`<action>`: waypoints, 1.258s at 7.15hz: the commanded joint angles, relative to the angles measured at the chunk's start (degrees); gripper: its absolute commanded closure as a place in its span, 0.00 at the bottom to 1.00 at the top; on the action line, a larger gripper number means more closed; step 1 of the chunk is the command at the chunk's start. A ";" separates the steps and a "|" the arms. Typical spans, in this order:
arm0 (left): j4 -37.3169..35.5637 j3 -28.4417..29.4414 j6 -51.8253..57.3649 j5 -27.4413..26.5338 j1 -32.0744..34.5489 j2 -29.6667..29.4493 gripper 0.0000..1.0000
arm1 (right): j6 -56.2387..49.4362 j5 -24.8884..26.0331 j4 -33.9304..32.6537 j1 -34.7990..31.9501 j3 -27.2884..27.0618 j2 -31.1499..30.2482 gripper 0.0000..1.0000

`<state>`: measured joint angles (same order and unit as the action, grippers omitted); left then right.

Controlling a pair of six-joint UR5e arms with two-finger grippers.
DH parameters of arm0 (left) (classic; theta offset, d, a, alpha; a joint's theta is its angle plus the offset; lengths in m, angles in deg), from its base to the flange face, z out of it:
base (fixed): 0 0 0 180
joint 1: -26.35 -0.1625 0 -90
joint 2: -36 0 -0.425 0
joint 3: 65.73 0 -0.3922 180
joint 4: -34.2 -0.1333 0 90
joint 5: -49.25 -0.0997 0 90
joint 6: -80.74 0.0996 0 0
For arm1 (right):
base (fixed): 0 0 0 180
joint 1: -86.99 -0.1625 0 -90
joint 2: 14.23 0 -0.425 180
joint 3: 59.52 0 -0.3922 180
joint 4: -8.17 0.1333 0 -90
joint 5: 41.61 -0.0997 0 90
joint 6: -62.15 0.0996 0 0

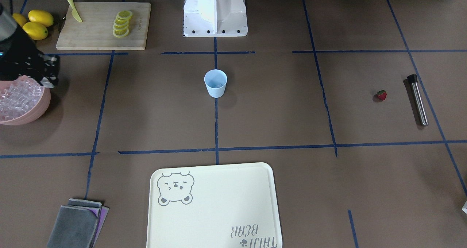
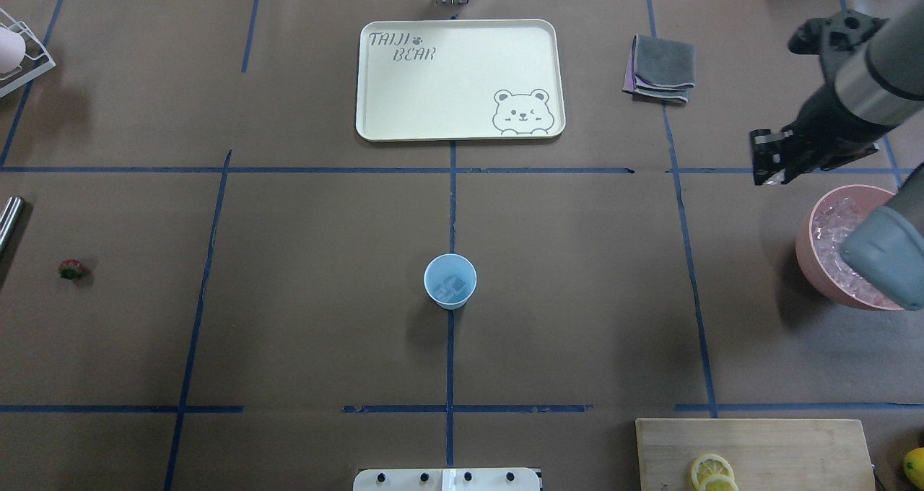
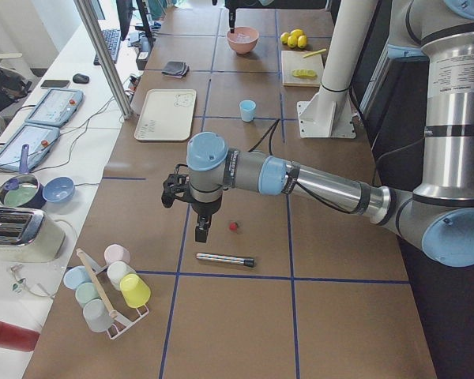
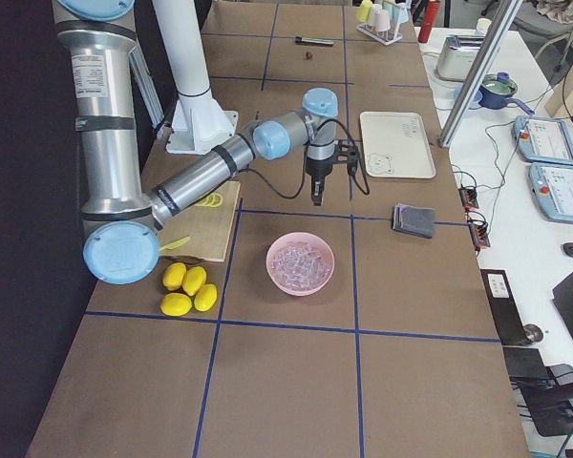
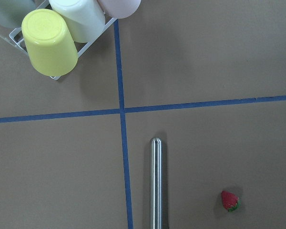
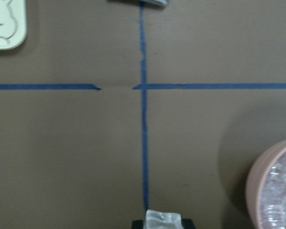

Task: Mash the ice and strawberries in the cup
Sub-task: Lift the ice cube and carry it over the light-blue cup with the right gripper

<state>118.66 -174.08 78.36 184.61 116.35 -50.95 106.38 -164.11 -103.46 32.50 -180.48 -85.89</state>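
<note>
Pinched between the fingertips of my right gripper (image 2: 768, 169) is one small clear ice cube (image 6: 162, 219), held in the air just beside the round pink bowl (image 6: 251, 186) heaped with more ice. My small pale-blue plastic cup (image 2: 450, 281) stands upright mid-table (image 2: 325, 296), well apart from the bowl, with some ice inside. My left gripper (image 3: 201, 232) hangs above the little red strawberry (image 5: 229, 201) and the steel rod (image 5: 155, 183), which lie near each other. Its fingers are spread wide.

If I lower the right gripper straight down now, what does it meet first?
Probably bare table at the tape line, beside the bowl; the ice cube in the right gripper would land first.
</note>
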 commanded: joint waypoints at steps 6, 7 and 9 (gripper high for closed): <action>-0.09 0.68 -0.09 0.00 -0.09 0.03 0.00 | 26.51 14.82 -0.12 28.11 16.88 28.59 1.00; 0.00 0.77 0.00 0.00 -0.09 0.03 0.00 | 27.74 15.18 4.19 28.64 21.17 29.47 1.00; 0.00 1.03 0.00 0.00 -0.09 0.03 0.00 | 28.89 15.19 4.32 29.00 24.64 32.02 1.00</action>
<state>118.65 -173.22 78.35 184.61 116.26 -50.92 134.41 -149.06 -99.82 61.13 -157.67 -54.87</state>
